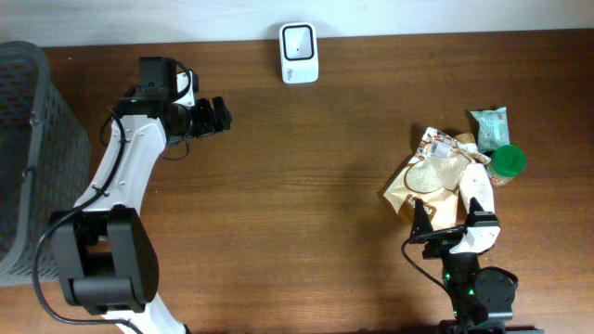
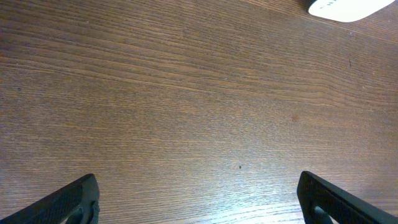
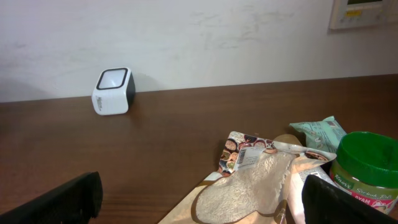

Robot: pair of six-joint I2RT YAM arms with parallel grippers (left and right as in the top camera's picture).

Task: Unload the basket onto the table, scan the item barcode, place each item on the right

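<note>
- the right gripper [image 3: 202,199] is sitting closest in the right wrist view, its fingers [image 3: 62,202] standing wide apart with nothing between them, just on the near side of the pile
- the item to scan is lying somewhere in that pile on the right near part of the table [image 1: 306,195]: a pale grain pouch [image 3: 249,186], a printed sachet [image 3: 245,152] with a white label, a teal packet [image 3: 320,132] and a green-lidded jar [image 3: 370,168], all touching or overlapping; which one is meant i cannot tell
- the scanner [image 1: 299,53] is standing at the far edge near the middle, close to the wall and well apart from the pile
- the left gripper [image 1: 221,115] is hovering over bare wood at the far left, its fingers also spread wide and holding nothing
- risk: closing on so crowded a pile is likely catching two packets at once, or nudging the jar so that it tips or rolls away
- risk: a limp pouch is likely sagging or folding in a pinch and hiding its code from the scanner window; the code may also be facing down
- room: a broad stretch of bare wood is lying open between pile and scanner, giving a free path; the wall is closing off the far edge behind the scanner, and the basket [image 1: 23,139] is crowding the left edge beside the left arm
</note>
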